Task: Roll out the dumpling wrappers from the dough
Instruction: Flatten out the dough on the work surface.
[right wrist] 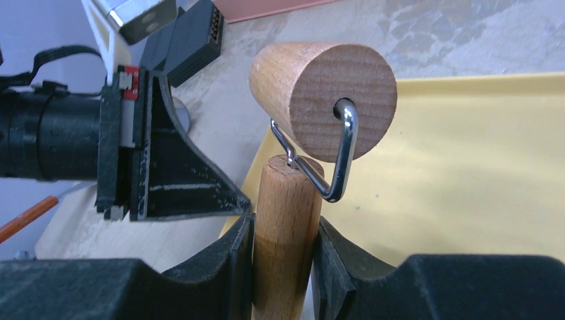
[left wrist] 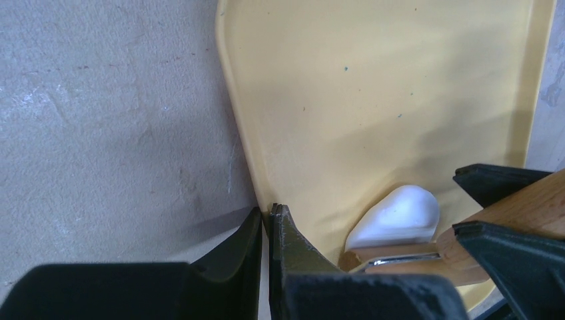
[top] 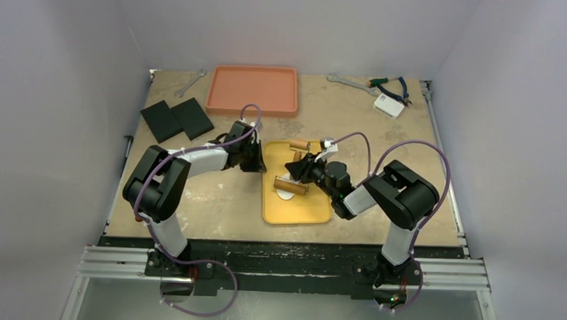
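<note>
A yellow tray (top: 309, 211) lies mid-table. On it is a white lump of dough (left wrist: 400, 213), thick and rounded, its middle under the wooden roller drum (top: 291, 186). My right gripper (right wrist: 285, 227) is shut on the roller's wooden handle (right wrist: 286, 200); a wire bracket joins the handle to the drum (right wrist: 323, 100). My left gripper (left wrist: 270, 217) is shut on the tray's left rim (left wrist: 230, 113), and its tip (right wrist: 236, 200) also shows in the right wrist view. No flat dumpling wrappers are in view.
The wooden roller's second drum is held over the yellow tray's far end. An orange tray (top: 252, 89) sits at the back, two black pads (top: 175, 119) at the back left. A wrench, pliers (top: 391, 85) and a white box (top: 388, 104) lie at the back right.
</note>
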Controlling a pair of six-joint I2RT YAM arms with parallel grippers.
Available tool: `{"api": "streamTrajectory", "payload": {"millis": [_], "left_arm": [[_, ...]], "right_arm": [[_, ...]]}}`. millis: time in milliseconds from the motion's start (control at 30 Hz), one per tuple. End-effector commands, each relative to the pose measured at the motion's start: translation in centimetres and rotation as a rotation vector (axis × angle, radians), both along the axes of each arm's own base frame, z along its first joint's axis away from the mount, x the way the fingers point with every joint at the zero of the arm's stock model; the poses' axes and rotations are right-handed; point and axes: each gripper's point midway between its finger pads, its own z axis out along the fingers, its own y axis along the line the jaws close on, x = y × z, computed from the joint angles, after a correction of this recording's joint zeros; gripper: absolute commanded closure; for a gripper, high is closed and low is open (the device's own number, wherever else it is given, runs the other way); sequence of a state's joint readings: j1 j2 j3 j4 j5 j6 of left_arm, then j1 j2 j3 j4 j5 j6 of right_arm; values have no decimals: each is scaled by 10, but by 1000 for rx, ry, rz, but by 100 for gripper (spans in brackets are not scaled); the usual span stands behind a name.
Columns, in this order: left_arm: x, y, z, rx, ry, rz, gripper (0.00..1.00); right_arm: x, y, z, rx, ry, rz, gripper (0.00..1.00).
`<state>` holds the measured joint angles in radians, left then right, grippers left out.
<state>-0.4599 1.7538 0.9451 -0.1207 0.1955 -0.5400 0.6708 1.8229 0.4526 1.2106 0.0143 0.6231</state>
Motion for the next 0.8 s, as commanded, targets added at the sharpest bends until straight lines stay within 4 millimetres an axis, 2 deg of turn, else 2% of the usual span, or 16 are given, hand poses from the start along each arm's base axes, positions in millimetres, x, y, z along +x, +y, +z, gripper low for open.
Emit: {"api": "streamTrajectory", "payload": {"millis": [0, 100, 267, 400, 767], "left_arm": [[3, 6, 15, -1, -39, -2, 100], [4, 6, 16, -2, -42, -1, 100], [3, 6, 14, -2, -37, -2, 100], [4, 5, 13, -4, -37, 0, 100], [5, 6, 13, 0, -37, 2, 100]], "right_arm": [[1, -56, -85, -375, 143, -62, 100], [-3, -60, -95, -387, 152, -69, 100], [-38, -70, -116, -399, 206, -53, 100], [-57, -64, -122, -392, 205, -25, 100], [-57, -47, -115, -386, 191, 31, 100]]}}
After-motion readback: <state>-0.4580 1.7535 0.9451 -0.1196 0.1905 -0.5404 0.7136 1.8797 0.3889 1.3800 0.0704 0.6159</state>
